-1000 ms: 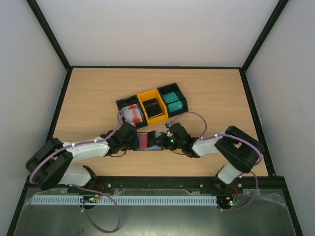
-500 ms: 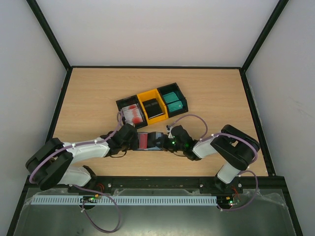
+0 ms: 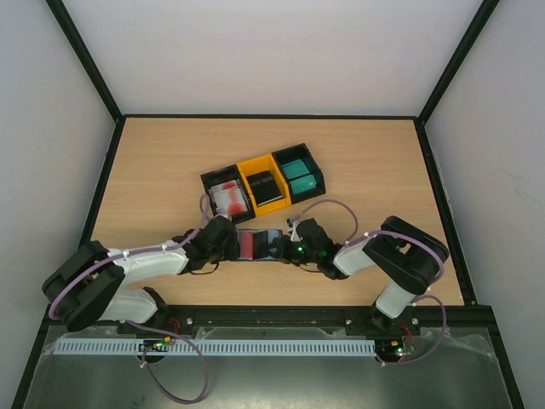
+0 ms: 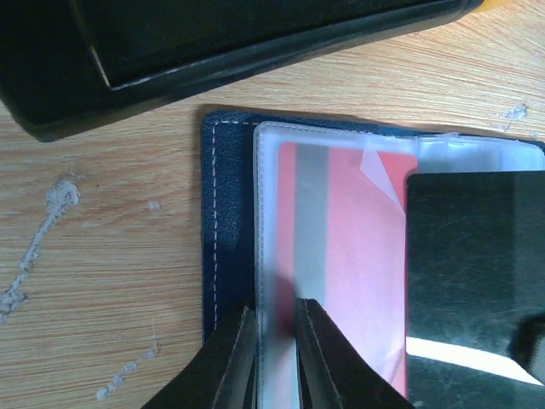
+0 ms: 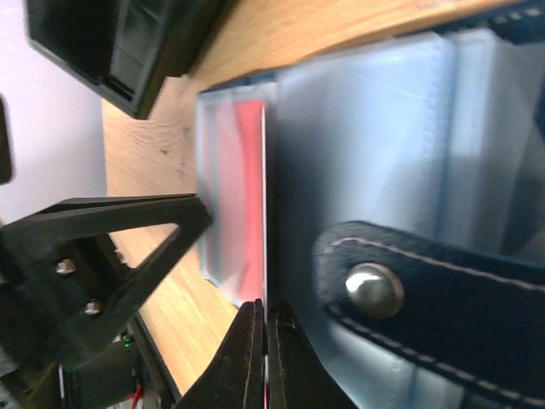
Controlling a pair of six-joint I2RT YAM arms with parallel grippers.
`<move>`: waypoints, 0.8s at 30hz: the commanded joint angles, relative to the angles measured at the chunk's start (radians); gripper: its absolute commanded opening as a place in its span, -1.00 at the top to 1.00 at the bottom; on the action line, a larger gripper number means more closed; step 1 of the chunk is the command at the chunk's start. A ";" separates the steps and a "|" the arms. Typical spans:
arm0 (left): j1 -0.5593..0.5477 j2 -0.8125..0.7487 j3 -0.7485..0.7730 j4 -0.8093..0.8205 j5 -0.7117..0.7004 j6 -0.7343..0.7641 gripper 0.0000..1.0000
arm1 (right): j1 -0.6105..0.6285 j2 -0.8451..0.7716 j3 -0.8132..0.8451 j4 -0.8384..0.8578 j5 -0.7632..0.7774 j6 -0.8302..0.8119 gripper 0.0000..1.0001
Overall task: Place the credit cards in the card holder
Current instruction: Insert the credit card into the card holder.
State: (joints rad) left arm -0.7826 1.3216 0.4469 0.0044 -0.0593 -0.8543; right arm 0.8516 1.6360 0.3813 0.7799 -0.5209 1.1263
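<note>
Navy card holder (image 3: pixel 258 244) lay open midway along the table's (image 3: pixel 153 170) near edge, the left pincer (image 4: pixel 274 358) resting slightly open on its clear pocket (image 4: pixel 274 213) over a red card (image 4: pixel 358 256). The right pincer (image 5: pixel 264 358) was clamped on a black card (image 4: pixel 473 273) at the pocket's mouth. That thin card could have twisted in so slight a grip, or snagged the lip and buckled if the pocket sagged.

The left arm (image 3: pixel 149 260) and right arm (image 3: pixel 358 252) wear white shells between black joints, a lilac cable (image 3: pixel 328 203) looping along each. Green lights (image 3: pixel 300 248) glow by the right wrist. The jaws are black, one a triangular frame with two silver screws (image 5: pixel 64 267).
</note>
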 commanded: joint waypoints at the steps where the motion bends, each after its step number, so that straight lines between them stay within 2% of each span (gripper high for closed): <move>1: -0.006 0.001 -0.030 -0.049 0.004 -0.011 0.66 | 0.008 0.068 0.031 0.027 -0.013 0.000 0.96; 12: -0.006 0.005 -0.042 -0.043 0.018 -0.015 0.60 | 0.012 0.156 0.067 0.070 -0.012 0.046 0.96; 24: -0.006 -0.003 -0.046 -0.049 0.017 -0.020 0.40 | 0.031 0.214 0.107 0.104 -0.031 0.092 0.96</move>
State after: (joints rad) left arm -0.7826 1.3159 0.4377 0.0319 -0.0410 -0.8665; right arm 0.8719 1.8183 0.4717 0.8810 -0.5491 1.1984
